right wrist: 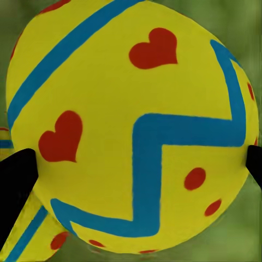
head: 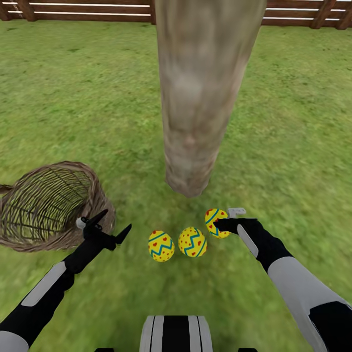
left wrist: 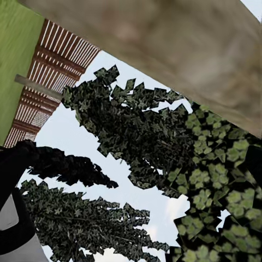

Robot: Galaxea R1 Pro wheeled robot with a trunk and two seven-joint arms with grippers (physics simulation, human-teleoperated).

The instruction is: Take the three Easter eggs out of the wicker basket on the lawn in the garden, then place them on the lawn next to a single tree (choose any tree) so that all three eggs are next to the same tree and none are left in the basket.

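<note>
- Head view: my right hand [head: 221,222] pinches the third egg [head: 214,219] just off the foot of the tree [head: 195,122], low over the lawn [head: 293,122].
- Two other eggs [head: 161,246] [head: 192,241] lie side by side on the grass near the trunk base.
- Left hand [head: 111,226] spread, holding nothing, beside the tipped wicker basket [head: 46,205].
- Right wrist view: egg [right wrist: 131,125] sits between the dark fingertips [right wrist: 13,185].

Ahead of you the tree [head: 198,98] trunk blocks the middle. Open lawn [head: 293,122] lies to either side of it. The tipped wicker basket [head: 46,205] crowds your left gripper [head: 105,227], and two Easter eggs [head: 177,243] lie between your arms.
</note>
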